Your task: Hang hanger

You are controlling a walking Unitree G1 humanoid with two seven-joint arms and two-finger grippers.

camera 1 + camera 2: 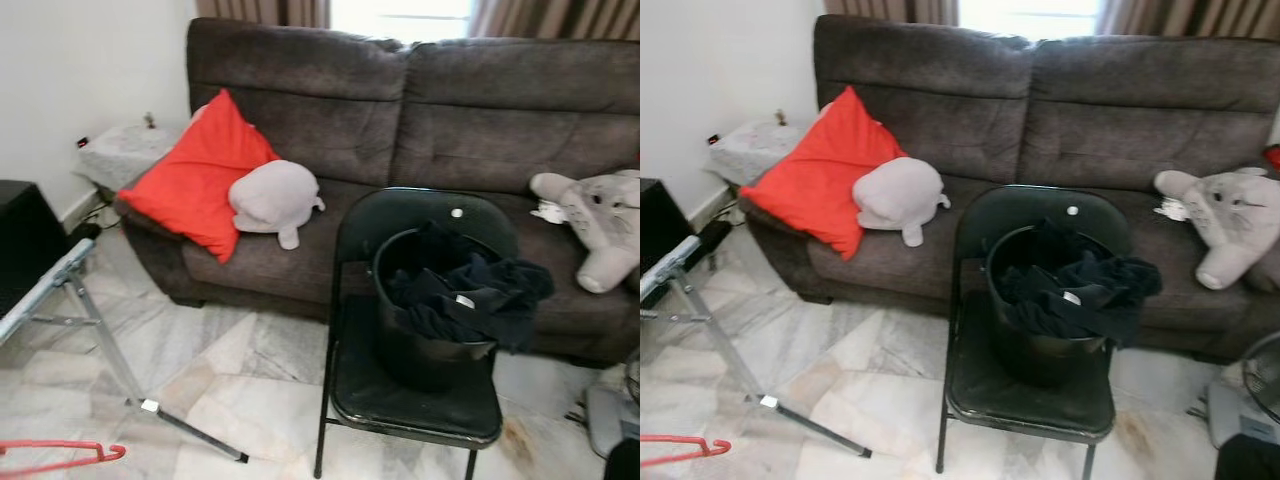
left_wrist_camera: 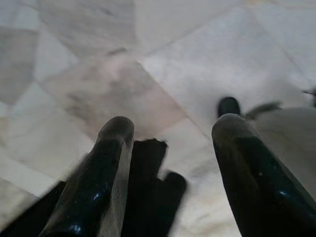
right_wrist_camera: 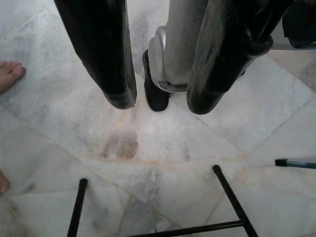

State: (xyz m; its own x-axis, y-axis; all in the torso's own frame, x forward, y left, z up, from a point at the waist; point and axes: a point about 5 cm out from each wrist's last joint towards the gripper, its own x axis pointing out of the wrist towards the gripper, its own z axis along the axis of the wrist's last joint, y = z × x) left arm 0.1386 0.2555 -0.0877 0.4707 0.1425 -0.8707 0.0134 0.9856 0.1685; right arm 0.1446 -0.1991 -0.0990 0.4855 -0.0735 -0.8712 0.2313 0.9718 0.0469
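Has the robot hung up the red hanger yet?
Not yet; nothing looks done. The red hanger is well above the marble floor near the folding rack. Nothing is in hand: the left pincer and right pincer are open, pointing at the floor. Picking it up and hanging it remain.

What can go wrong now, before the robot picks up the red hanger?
1. The red hanger is well above the marble floor near the rack; the long fingers may slide over it.
2. A person's bare foot is near the open right gripper, so swinging that arm could hit it.
3. The chair holding the bucket of dark clothes stands close and may be bumped.
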